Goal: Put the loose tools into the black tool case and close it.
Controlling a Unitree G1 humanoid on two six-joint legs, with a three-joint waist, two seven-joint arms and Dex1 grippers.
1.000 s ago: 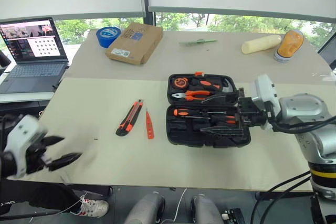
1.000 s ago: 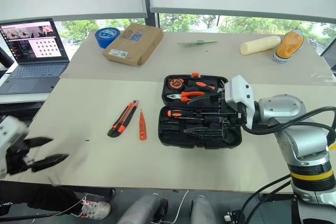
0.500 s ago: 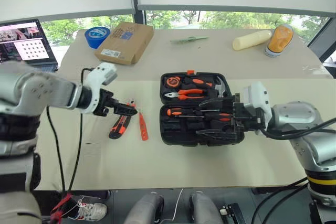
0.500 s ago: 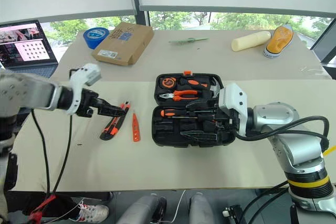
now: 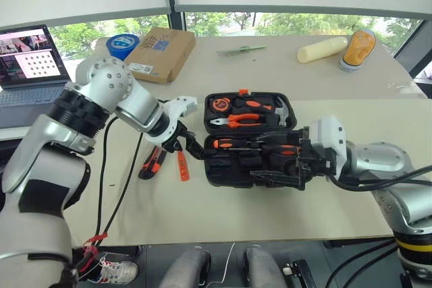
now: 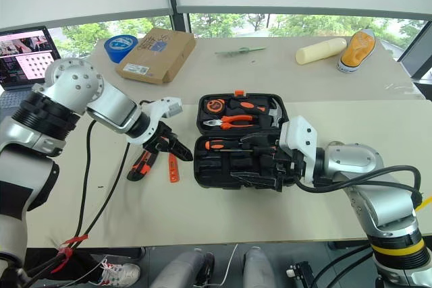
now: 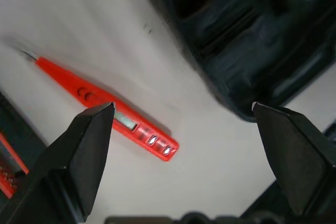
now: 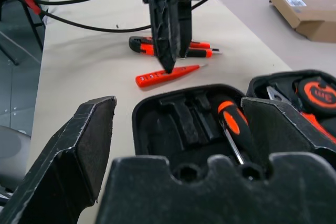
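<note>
**Left tool poised over the tester screwdriver beside the open case**

The black tool case (image 6: 236, 143) lies open near the middle of the table (image 6: 223, 217), lid half toward the far edge, tray half toward the near edge. Two black-and-orange screwdrivers (image 6: 226, 146) already sit in the tray. Two loose items lie on the table just beside the case's left side: the slim orange tester screwdriver (image 6: 173, 167), nearest the case, and the black-orange utility knife (image 6: 138, 164) beyond it. The left tool (image 6: 177, 148) points steeply down above the tester, fingers spread apart and empty; the left wrist view shows the tester (image 7: 105, 114) lying diagonally between the two fingers (image 7: 79, 156), with the case corner close to the other finger. The right tool (image 6: 260, 166) hangs over the tray's right part, fingers likewise apart, holding nothing.

Judged step: picking up the tester. To do it well, the wrist should turn until the fingers straddle the slim body crosswise, not along its length, then descend at mid-body, away from the metal tip. The finger nearest the case needs clearance from the case wall. A light, centred closure should keep so thin a part from pivoting or skating across the table
</note>
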